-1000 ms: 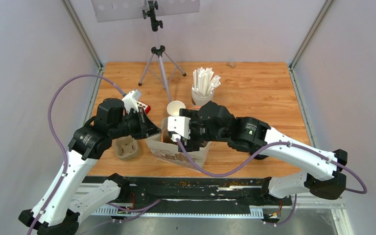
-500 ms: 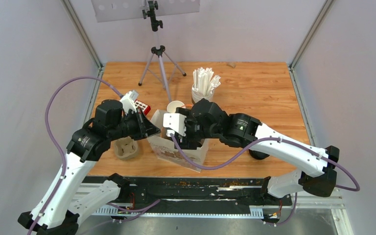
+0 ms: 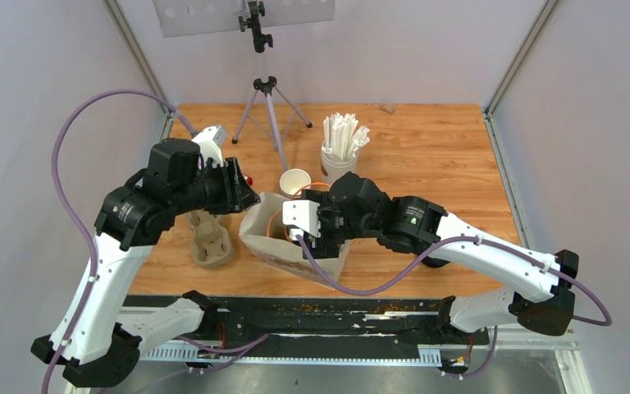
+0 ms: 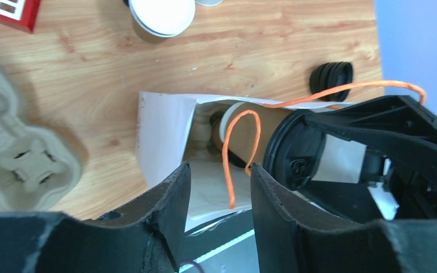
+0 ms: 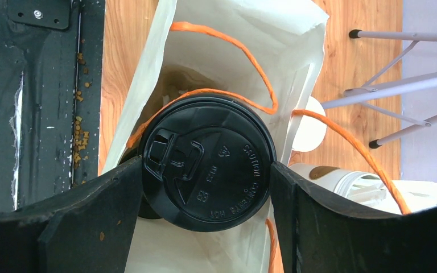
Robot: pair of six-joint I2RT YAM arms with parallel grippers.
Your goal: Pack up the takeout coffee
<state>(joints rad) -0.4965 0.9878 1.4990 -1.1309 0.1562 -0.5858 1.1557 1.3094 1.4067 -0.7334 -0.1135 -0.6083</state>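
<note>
A white paper bag (image 3: 272,243) with orange string handles (image 5: 244,51) stands at the table's near middle. My right gripper (image 5: 207,170) reaches down into its mouth, shut on a takeout coffee (image 5: 207,162); both fingers press the rim of its round black lid. In the left wrist view a brown cup wall (image 4: 262,124) shows inside the bag (image 4: 165,125). My left gripper (image 4: 219,187) hangs open just above the bag's left edge, with nothing between its fingers (image 4: 173,199). From above, the left gripper (image 3: 242,197) is beside the bag's left top corner.
A grey pulp cup carrier (image 3: 212,242) lies left of the bag. Behind the bag stand an open lidless cup (image 3: 294,180) and a white cup of wrapped straws (image 3: 340,144). A pile of black lids (image 4: 331,78) lies nearby. A tripod (image 3: 267,107) stands at the back.
My left gripper has gone from shut to open and lifted up and back from the bag's left edge. The right gripper keeps hold of the coffee and has shifted slightly within the bag.
</note>
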